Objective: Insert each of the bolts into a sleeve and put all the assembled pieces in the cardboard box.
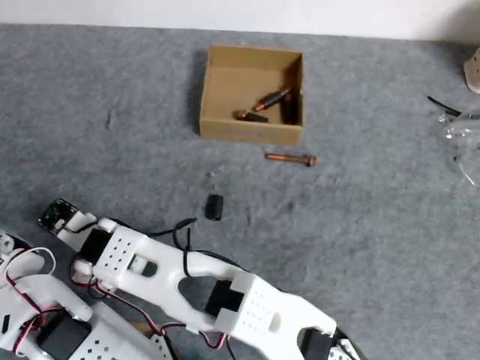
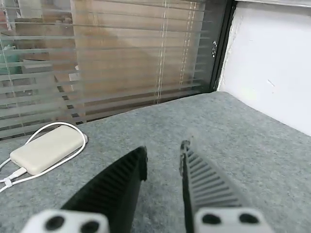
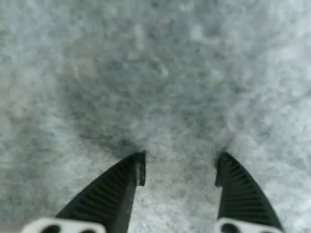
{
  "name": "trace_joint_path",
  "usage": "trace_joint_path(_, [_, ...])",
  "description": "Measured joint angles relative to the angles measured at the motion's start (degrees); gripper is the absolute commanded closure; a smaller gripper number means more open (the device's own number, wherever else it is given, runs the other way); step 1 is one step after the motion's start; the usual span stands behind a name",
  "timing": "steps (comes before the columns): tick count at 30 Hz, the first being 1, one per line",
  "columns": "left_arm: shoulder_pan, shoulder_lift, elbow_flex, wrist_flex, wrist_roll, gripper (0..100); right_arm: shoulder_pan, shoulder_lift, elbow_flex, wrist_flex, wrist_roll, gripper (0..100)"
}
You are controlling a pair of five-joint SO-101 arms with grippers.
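My left pincer [image 2: 164, 150] stands only narrowly apart, with nothing between its ribbed black fingers [image 2: 121, 179], above the grey felt-covered bench [image 2: 233, 131]. Beyond it on the felt lies a flat white power bank [image 2: 48, 148] with a white cable [image 2: 58, 165] curving around it, and slatted window blinds [image 2: 121, 48] stand behind. My right pincer [image 3: 181, 162] is spread wide and empty, pointing down at bare felt close below.

In the high view, the open brown cardboard box [image 1: 247, 132] sits toward the far side of the bench. Inside it, in its right half as seen from above, lie at least two copper bolts fitted in black sleeves [image 1: 271, 98]. One loose copper-coloured bolt [image 1: 290, 158] lies on its side just in front of the box, apart from it. A short black cylindrical sleeve [image 1: 214, 207] rests alone on the felt, nearer than that bolt and well apart from it.
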Motion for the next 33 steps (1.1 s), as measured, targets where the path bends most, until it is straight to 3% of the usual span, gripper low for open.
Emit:
trace_joint_path(15, [0.1,0.0,0.0,0.8,0.0,88,0.3,11.9,-29.7,18.1,0.0,78.2])
trace_joint_path(18, [0.1,0.0,0.0,0.8,0.0,88,3.3,12.2,-34.5,22.2,-1.1,78.2])
trace_joint_path(23, [3.4,0.0,0.0,3.4,0.0,88,12.8,12.2,-42.3,27.6,-10.8,78.2])
trace_joint_path(28, [8.4,0.0,0.0,7.0,0.0,88,20.2,9.9,-39.5,27.7,-15.9,78.3])
trace_joint_path(33, [9.2,0.0,0.2,7.8,0.0,88,22.1,5.3,-28.2,27.7,-21.1,78.3])
